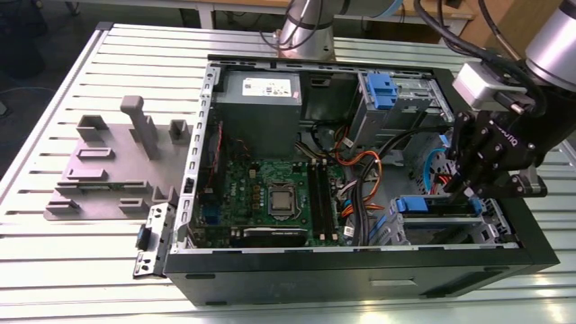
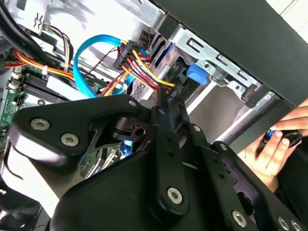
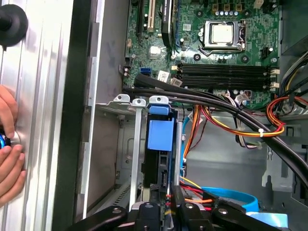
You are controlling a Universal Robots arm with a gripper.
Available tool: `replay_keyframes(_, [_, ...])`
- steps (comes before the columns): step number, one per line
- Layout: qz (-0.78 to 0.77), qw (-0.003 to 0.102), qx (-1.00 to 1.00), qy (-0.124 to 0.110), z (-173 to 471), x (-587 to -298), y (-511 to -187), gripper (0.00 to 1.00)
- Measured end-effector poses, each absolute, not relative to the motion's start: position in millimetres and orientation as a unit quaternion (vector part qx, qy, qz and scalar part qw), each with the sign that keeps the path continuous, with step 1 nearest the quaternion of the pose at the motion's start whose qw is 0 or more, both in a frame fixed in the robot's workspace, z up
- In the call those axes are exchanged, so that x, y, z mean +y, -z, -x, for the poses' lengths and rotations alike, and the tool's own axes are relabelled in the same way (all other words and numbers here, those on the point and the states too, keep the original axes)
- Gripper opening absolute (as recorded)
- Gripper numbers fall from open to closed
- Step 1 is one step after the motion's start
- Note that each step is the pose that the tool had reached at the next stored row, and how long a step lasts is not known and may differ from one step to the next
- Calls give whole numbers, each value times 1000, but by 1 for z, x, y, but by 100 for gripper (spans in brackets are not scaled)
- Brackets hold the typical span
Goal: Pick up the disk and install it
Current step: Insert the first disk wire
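Observation:
The disk (image 1: 438, 206) stands on edge in the drive bay at the case's lower corner, on the exterior view's right. Its blue end piece (image 3: 160, 134) faces the motherboard. My gripper (image 1: 470, 194) hangs over the disk's other end, by the red and yellow power wires. In the first wrist view my gripper (image 3: 164, 195) sits right at the disk's dark edge (image 3: 160, 166). The fingers (image 2: 163, 125) are drawn close together, and whether they pinch the disk is hidden.
The open black computer case (image 1: 360, 273) lies on a slatted metal table. The motherboard (image 1: 274, 196), a grey power supply (image 1: 261, 91) and an upright blue latch (image 1: 382, 91) are inside. A grey fixture (image 1: 112, 169) stands beside the case. A person's hand (image 2: 276, 149) holds a small device by the case wall.

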State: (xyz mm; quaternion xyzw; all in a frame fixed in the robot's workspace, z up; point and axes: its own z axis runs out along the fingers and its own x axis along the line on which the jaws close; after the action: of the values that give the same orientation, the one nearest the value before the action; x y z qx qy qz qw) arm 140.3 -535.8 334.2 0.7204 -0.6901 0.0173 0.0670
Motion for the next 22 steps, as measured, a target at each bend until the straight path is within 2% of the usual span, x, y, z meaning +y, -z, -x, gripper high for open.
replay_keyframes(8, [-720,67,-690,-17,-140,-536,-342,22])
replay_keyframes(10, [-720,67,-690,-17,-140,-536,-342,11])
replay_keyframes(22, [-720,67,-690,-17,-140,-536,-342,11])
